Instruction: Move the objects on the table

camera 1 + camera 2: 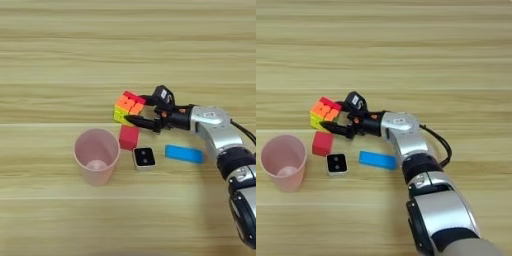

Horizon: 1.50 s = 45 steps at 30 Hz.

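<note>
Reaching leftward, the pincer [140,110] straddled the multicoloured puzzle cube [128,107], fingers spread on its right side, not visibly clamped; red cube [129,137] just nearer the table's [60,50] front edge.

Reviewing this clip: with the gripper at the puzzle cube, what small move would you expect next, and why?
Probably opening the fingers. The right gripper has one black finger at the far side of the multicoloured puzzle cube and the other at its near side, apparently spreading. The red cube sits just in front.
</note>
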Motion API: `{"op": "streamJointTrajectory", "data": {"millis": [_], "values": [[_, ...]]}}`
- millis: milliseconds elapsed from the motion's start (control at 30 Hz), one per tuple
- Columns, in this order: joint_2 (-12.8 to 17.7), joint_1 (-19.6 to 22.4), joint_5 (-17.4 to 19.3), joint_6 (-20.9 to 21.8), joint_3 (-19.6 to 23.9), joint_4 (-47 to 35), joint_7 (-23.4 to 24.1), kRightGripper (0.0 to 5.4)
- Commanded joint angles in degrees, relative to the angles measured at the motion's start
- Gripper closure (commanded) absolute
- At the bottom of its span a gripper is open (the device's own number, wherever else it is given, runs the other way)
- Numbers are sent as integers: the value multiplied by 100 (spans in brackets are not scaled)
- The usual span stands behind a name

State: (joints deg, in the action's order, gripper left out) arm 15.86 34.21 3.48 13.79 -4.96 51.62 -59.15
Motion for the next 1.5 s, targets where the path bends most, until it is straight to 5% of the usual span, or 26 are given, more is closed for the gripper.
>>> {"op": "streamJointTrajectory", "data": {"millis": [33,533,1067,1500], "values": [[71,442,48,76,95,-245,119,151],[75,334,226,-131,218,-1046,22,2],[295,-86,771,-497,309,-2659,-423,2],[854,-425,1501,-240,567,-3303,-1597,2]]}}
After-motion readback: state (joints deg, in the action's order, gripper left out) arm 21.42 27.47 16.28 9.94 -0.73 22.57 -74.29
